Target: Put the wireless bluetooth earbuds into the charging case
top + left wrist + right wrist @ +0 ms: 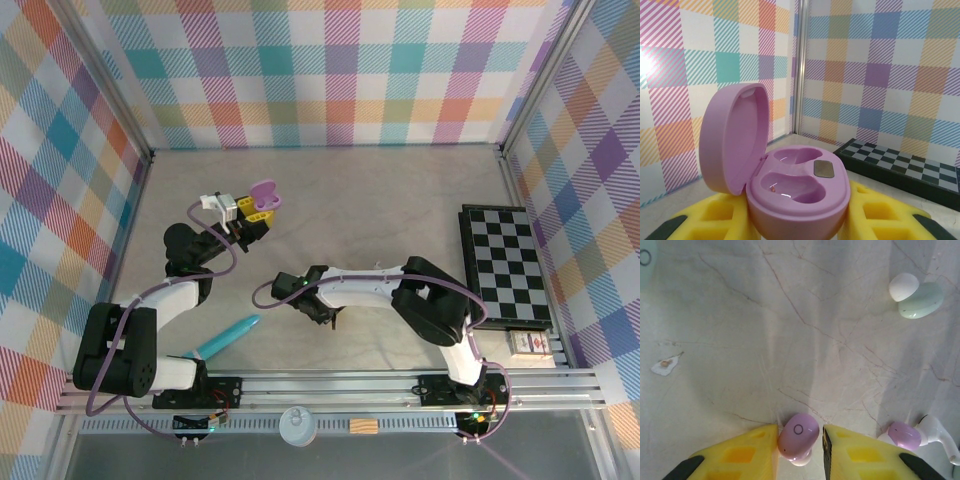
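Fingers of the left gripper [258, 210] are clamped on the open purple charging case [265, 190] in the top view, holding it above the bench [400, 190] toward the far left corner. The right gripper [328, 318] sits low near the middle of the bench, and its fingers are too small here to read. A turquoise stick [228, 338] lies by the near left corner, and a checkerboard [505, 265] lies along the right edge.

From the left wrist, 2 yellow fingers [710, 220] press the case [800, 195] from both sides. Its lid [732, 137] is swung up, and both wells [790, 186] are empty and face upward.

From the right wrist, the right gripper [800, 426] has its 2 fingers [742, 455] close on either side of 1 purple earbud [798, 436] lying on the bench. 1 finger seems to touch it and a sliver of gap shows at the other, so I cannot tell whether the pinch is made. A 2nd purple earbud [905, 436] lies against a white earbud [939, 436] just beside, and a mint earbud [920, 299] lies well apart.

The earbud looks tiny, light, hard and glossy. A rounded shell like this will likely squirt out from flat pads. The best hold is probably low across its widest part, centred and gentle.
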`<state>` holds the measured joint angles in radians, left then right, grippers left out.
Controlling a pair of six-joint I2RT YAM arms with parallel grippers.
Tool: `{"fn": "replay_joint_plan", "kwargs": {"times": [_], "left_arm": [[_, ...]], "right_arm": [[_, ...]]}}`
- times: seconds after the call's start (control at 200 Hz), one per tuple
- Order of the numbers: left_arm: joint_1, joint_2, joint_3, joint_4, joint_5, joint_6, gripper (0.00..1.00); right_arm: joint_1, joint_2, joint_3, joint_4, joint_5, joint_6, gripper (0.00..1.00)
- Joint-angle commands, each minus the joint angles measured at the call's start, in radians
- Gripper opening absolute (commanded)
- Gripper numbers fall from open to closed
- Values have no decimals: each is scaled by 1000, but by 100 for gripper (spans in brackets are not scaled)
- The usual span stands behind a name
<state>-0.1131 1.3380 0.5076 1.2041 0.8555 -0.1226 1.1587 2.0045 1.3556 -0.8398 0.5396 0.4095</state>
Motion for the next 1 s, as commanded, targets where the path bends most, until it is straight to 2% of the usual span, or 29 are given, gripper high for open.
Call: {"fn": "replay_joint_plan", "kwargs": {"times": [0.0, 0.175, 0.645, 0.81, 0.93, 1.0], "left_arm": [[15, -23, 16, 28, 27, 8, 29], [15, -21, 15, 29, 28, 8, 29], [15, -25, 17, 38, 34, 0, 29], [15, -21, 20, 39, 36, 1, 29], [14, -19, 22, 44, 41, -3, 29], [15, -18, 22, 48, 44, -6, 29]], "right_arm": [[-6, 16, 33, -38, 35, 26, 29], [-19, 4, 33, -84, 58, 73, 29], [-44, 39, 49, -99, 10, 116, 29], [-48, -12, 25, -62, -7, 122, 29], [-62, -129, -46, 64, -97, 90, 38], [-84, -197, -98, 145, -193, 51, 46]]}}
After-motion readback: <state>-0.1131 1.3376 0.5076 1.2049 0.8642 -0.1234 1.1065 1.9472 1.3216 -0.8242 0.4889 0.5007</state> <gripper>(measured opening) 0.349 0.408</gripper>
